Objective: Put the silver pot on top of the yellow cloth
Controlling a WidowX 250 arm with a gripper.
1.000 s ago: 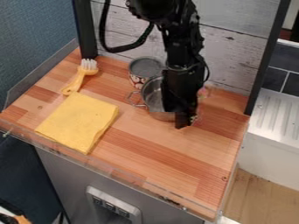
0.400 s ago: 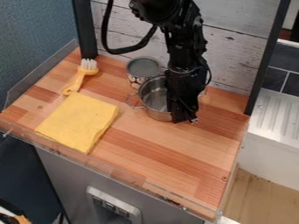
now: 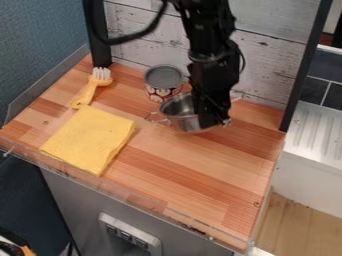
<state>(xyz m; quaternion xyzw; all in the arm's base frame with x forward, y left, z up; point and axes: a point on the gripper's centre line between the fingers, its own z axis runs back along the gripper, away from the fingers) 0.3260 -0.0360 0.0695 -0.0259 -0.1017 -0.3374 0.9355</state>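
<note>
- A yellow cloth (image 3: 90, 140) lies flat near the front of a wooden counter (image 3: 187, 175), the pot's landing spot.
- The silver pot (image 3: 184, 121) sits off the cloth, well to its right in the camera view, one loop handle facing it.
- The black gripper (image 3: 215, 120) hangs down at the pot's far side from the cloth; it is holding the pot.
- Lifting the pot appears to be the step in hand. The next move calls for a sideways carry and level lowering onto the cloth.
- Behind, a patterned can (image 3: 162, 92) stands close beside the pot, a likely snag.
</note>
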